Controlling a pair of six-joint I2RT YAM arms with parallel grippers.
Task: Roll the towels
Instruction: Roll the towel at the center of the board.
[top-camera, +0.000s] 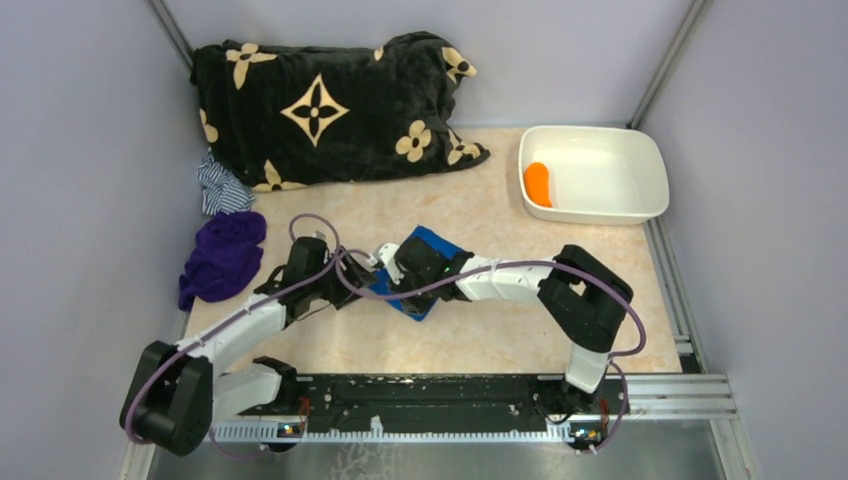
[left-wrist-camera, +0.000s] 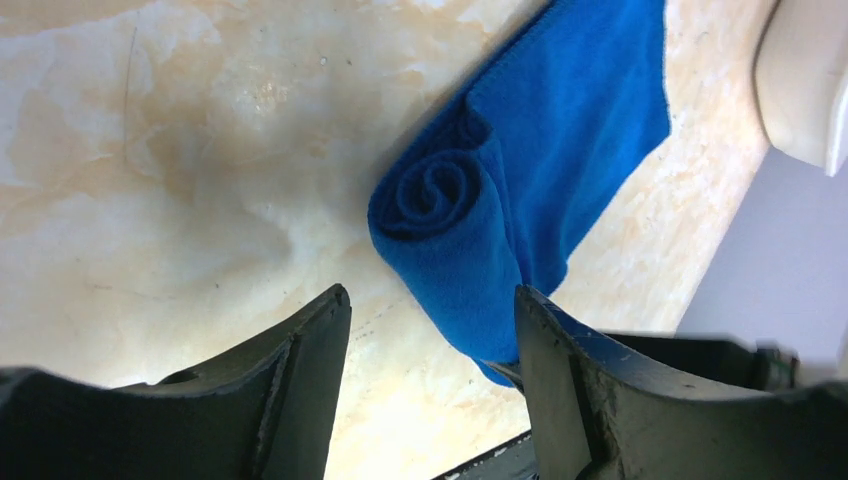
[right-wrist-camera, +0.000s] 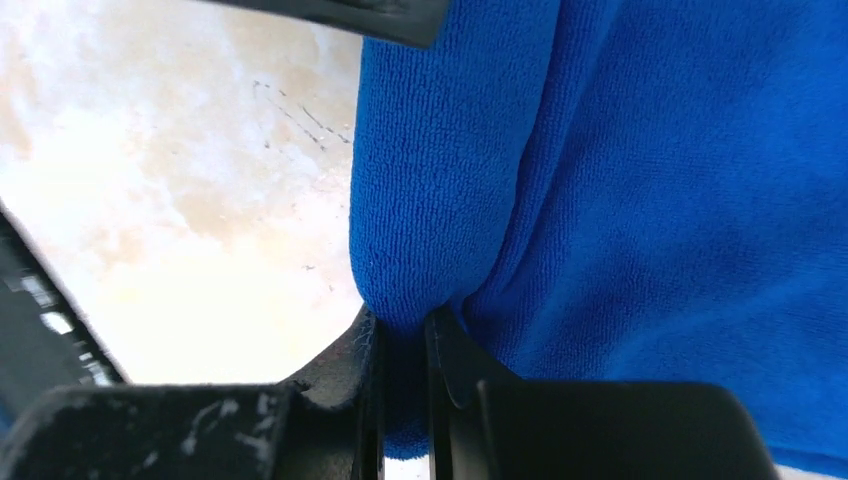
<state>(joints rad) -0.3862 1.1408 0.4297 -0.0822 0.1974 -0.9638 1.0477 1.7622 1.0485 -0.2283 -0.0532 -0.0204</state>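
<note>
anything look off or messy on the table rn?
Nothing spilled or damaged. The blue towel is only part rolled: a spiral end shows by the open left gripper, a flat tail lies loose, and the right gripper pinches a fold of it. A purple cloth and a striped cloth lie crumpled on the left.

Top view: even, diffuse light from above; shadows on the table (top-camera: 500, 335) soft; focus sharp, no glare.
Left wrist view: left fingers (left-wrist-camera: 300, 400) dark and slightly blurred; table beyond them bright, mildly washed out; towel (left-wrist-camera: 560, 150) ahead of them sharp.
Right wrist view: table left of the right fingers (right-wrist-camera: 452, 365) overexposed; towel weave above the fingertips crisp; fingers underexposed.
</note>
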